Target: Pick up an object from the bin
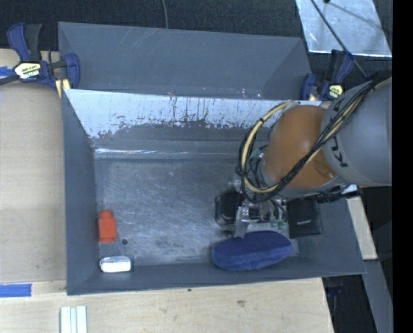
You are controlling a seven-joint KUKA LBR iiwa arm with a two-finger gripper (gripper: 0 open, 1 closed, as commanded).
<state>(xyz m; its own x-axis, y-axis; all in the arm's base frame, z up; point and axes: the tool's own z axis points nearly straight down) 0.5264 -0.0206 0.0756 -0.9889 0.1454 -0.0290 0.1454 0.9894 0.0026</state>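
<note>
Dark blue soft oval pouch (pixel 253 251) is lying along the near wall of the grey metal bin (pixel 78 186), toward the near-right corner. Gripper (pixel 242 222) is hanging just over the pouch's far edge; whether it is touching, can't tell. Whether it is standing apart or closed, can't tell either. Small orange block (pixel 107 227) and white oblong piece (pixel 115 263) are sitting well apart from it, by the near-left corner.
</note>
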